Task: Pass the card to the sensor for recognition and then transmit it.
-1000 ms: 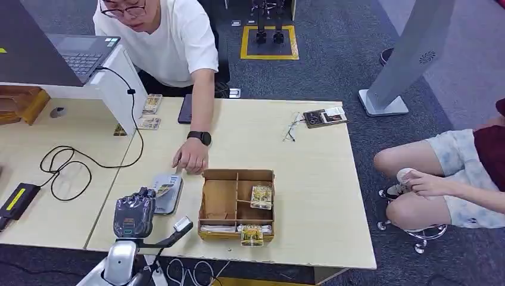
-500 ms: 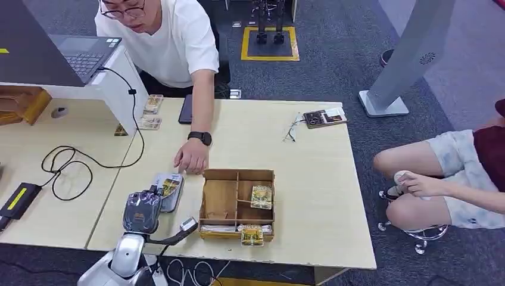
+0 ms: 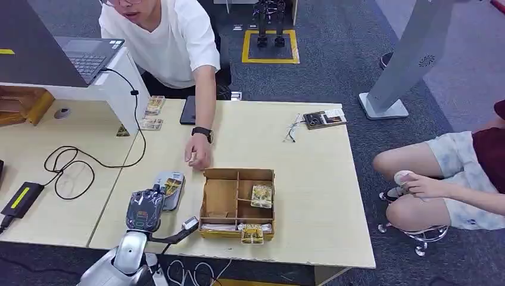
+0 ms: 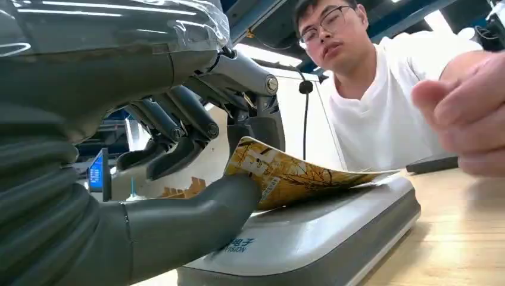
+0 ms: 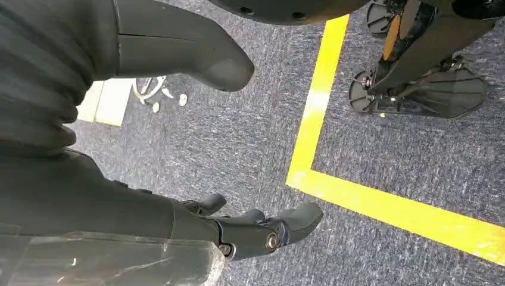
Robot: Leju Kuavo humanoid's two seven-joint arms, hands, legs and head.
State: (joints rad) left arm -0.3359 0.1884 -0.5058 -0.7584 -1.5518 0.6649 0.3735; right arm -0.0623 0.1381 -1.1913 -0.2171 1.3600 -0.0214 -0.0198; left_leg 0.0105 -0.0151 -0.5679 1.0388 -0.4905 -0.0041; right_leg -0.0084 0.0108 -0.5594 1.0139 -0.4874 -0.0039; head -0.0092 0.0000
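Your left robot hand (image 4: 178,179) pinched the yellow card (image 4: 292,174) between thumb and fingers, its far end lying on the grey sensor (image 3: 168,188) ahead. Your right robot hand (image 5: 238,149) hung open over blue carpet (image 5: 250,137). On the wooden desk (image 3: 309,167), right of that left hand, the divided box (image 3: 237,204) held cards.

The pale wooden table (image 3: 309,196) carries a grey sensor (image 3: 168,189), a compartmented wooden box (image 3: 237,205) beside it — glasses (image 3: 292,127) and a dark phone (image 3: 188,110) farther back.
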